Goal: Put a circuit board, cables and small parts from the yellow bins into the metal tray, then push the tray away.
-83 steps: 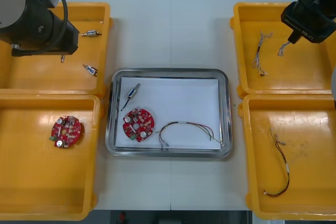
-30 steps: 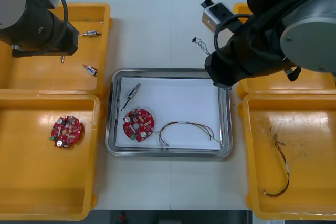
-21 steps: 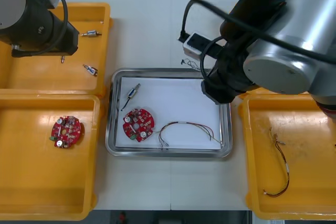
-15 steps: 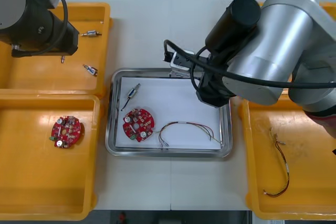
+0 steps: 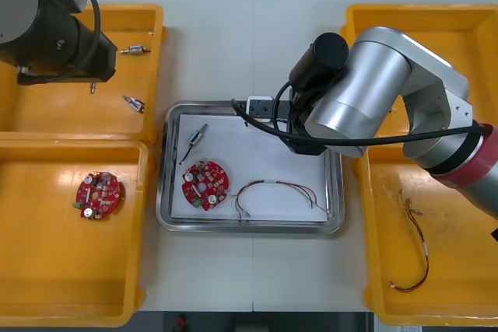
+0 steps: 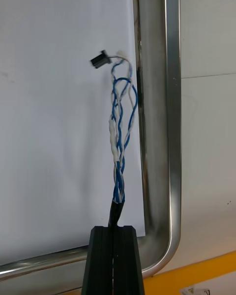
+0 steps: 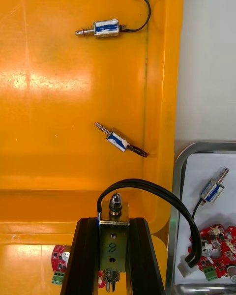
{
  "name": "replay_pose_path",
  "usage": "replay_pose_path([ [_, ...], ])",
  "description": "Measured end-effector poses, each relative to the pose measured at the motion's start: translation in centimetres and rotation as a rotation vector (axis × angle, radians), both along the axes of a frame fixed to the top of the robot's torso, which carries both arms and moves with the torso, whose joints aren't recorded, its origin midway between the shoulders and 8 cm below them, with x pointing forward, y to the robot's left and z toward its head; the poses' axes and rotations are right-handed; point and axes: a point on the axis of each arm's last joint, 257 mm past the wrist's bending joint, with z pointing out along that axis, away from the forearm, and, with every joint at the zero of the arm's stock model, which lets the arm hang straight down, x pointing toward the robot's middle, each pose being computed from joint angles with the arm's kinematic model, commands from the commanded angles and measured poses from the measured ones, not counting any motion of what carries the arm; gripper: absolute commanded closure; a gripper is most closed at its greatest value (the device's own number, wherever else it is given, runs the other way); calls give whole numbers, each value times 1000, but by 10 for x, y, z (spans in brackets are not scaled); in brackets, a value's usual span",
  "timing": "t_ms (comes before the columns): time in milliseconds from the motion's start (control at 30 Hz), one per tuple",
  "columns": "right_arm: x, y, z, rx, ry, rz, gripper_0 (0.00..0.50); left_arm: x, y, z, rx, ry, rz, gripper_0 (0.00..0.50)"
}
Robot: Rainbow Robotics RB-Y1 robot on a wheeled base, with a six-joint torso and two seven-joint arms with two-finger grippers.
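Blue-white cable (image 6: pixel 118 147) pinched in right jaws, hanging just inside metal tray (image 6: pixel 172 128) rim, left jaws pinching small metal part (image 7: pixel 114 236)

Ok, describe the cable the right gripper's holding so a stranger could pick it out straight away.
Find the metal tray mid-table; the right gripper is at its far right corner. From its shut fingers the twisted blue and white cable runs along the far rim, ending in a black plug. The other cable in the tray is thin and dark.
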Motion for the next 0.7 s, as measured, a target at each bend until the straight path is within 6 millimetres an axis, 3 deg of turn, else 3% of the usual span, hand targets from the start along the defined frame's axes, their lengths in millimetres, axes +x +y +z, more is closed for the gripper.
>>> replay_pose_path([
  [133,6,2,-11,-66,-11,99,500,0,0,0,1,-1,2,497],
  [467,-1,11,-37,-93,7,144,500,0,1,0,1,-1,2,498],
  [700,10,7,-49,-72,16,125,500,0,1,0,1,-1,2,498],
])
